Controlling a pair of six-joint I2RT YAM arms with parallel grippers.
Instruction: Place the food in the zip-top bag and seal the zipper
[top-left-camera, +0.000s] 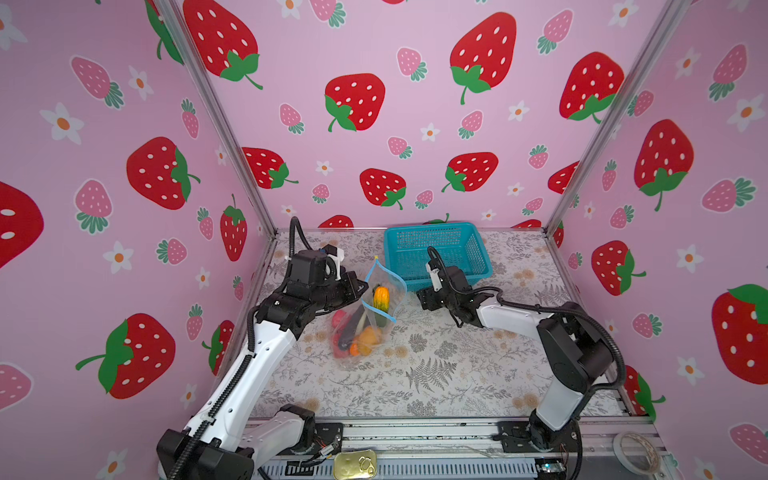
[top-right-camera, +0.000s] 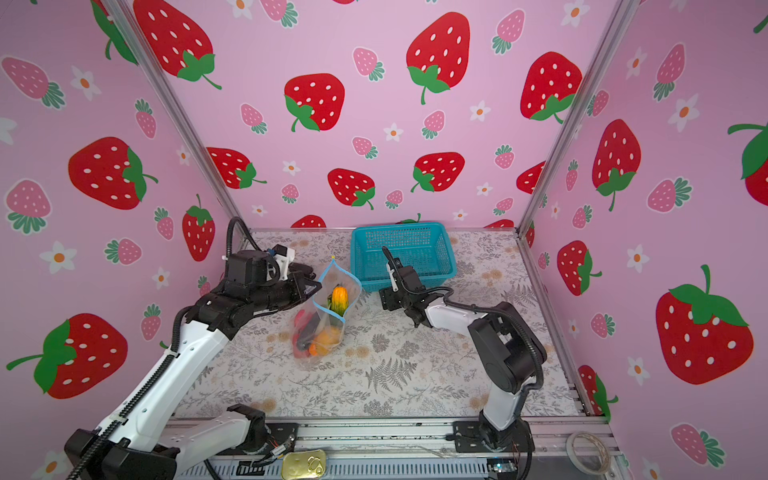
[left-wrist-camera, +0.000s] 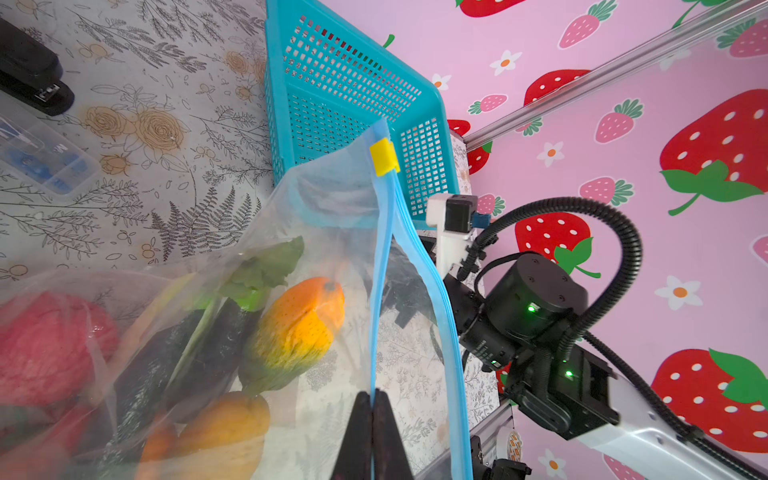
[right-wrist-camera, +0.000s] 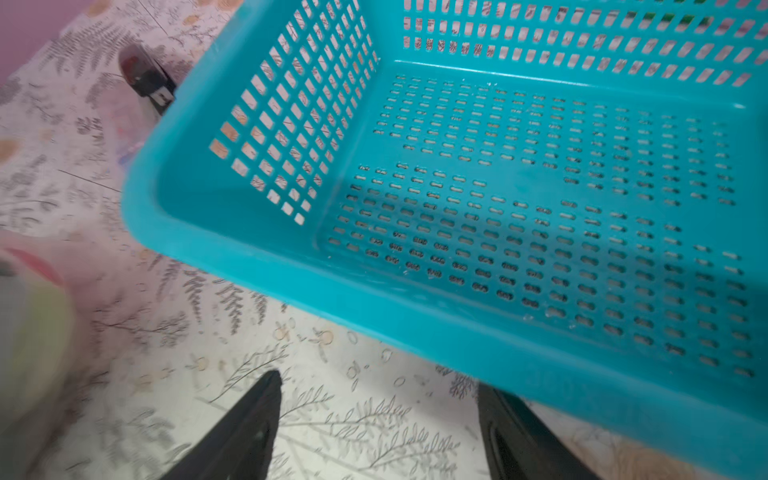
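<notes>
The zip-top bag (top-left-camera: 365, 328) lies on the table (top-left-camera: 436, 374) left of centre, between the 2 arms. The food (top-left-camera: 357, 334) is heaped in its lower end, toward the front edge. Its mouth is raised toward the back edge and gapes.

The left gripper (left-wrist-camera: 375, 405) is clamped tight on the zipper (left-wrist-camera: 380, 266), and in the left wrist view it appears to pinch only 1 of the 2 blue strips. The right gripper (right-wrist-camera: 376, 380) stands spread wide and empty over bare table, just in front of the basket (right-wrist-camera: 249, 266), which holds nothing.

Risks, as I judge them:
- The strip is thin and slick, so a tug could slide it out of the pinch and let the mouth collapse.
- A green-orange piece (top-left-camera: 381, 298) sits high near the opening. Tilting the bag could roll it out, or it could block the strips from meeting.
- The yellow slider (left-wrist-camera: 384, 156) sits at the far end of the zipper, just beside the basket's near-left corner. A reach for it could knock that wall.

The table is open toward the front edge and the right edge. The back is crowded by the basket, and the left arm fills the space toward the left edge.
</notes>
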